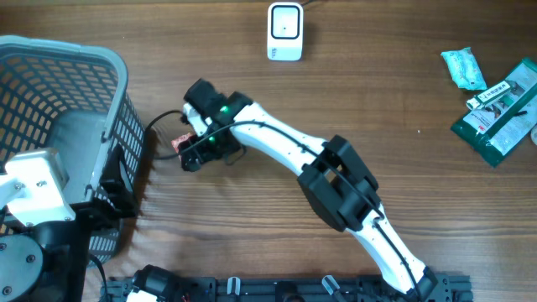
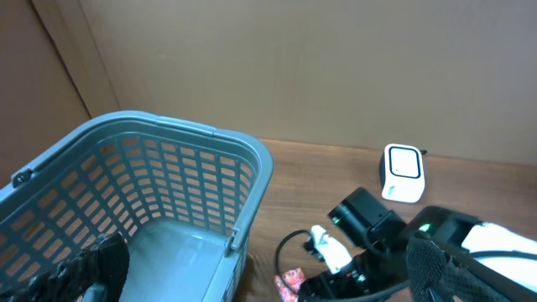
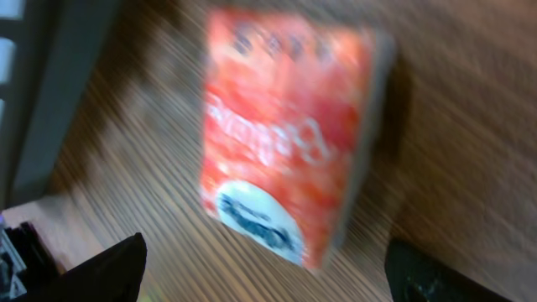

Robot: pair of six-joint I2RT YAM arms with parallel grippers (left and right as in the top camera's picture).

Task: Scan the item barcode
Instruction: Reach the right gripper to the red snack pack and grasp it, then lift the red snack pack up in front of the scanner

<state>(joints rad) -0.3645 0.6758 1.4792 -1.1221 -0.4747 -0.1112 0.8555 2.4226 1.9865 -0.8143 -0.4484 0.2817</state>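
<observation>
We take this for a mock shop checkout: a wood-grain tabletop (image 1: 252, 226) carrying a grey slatted plastic shopping basket (image 1: 75, 48) at nine o'clock, a small white box-shaped barcode scanner (image 1: 284, 31) at twelve, and green sealed packets (image 1: 495, 113) at two.

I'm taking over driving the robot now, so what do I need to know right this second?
Left gripper: open, empty, by the basket.
Right gripper: open, right above the red packet, not gripping it.
The red packet lies on the table beside the basket. The white scanner stands apart at the far edge.
Done: no scan can be seen.
Left: grab the packet and show its barcode to the scanner. More packets wait on the right.
</observation>
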